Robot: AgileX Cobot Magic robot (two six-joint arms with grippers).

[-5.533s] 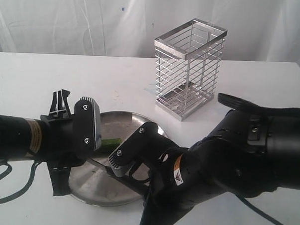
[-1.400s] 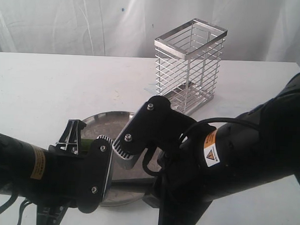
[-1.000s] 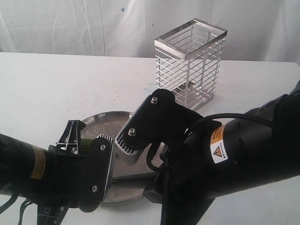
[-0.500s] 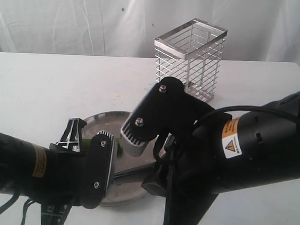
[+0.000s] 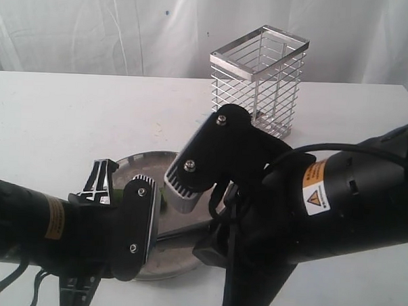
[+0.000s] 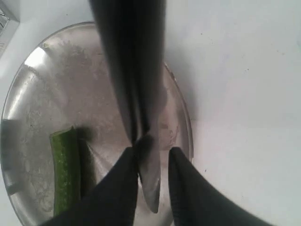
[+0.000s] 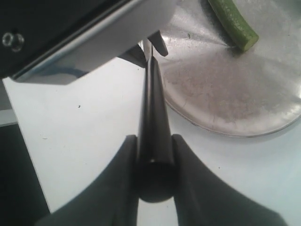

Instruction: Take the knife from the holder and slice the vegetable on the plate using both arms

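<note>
The black knife [image 7: 154, 117] runs from my right gripper [image 7: 154, 141], which is shut on its handle, toward the left arm. Its pointed blade [image 6: 149, 183] passes between the fingers of my left gripper [image 6: 153, 153]. The blade lies against one finger [image 6: 120, 188], with a gap to the other, so this gripper is open. The green vegetable [image 6: 63, 174] [image 7: 233, 21] lies on the steel plate [image 6: 42, 94] [image 7: 225, 94] beside the blade, apart from it. In the exterior view both arms cover most of the plate [image 5: 132, 163]. Only a strip of knife [image 5: 183, 231] and a bit of green [image 5: 162, 190] show there.
The wire holder [image 5: 257, 91] stands behind the plate with no knife in it, partly hidden at its base by the right arm [image 5: 310, 212]. The left arm [image 5: 58, 231] lies low at the front left. White tabletop surrounds the plate.
Over five seconds the right arm rose over the plate, and the left arm drew toward the front. In the last half second almost nothing moved.
</note>
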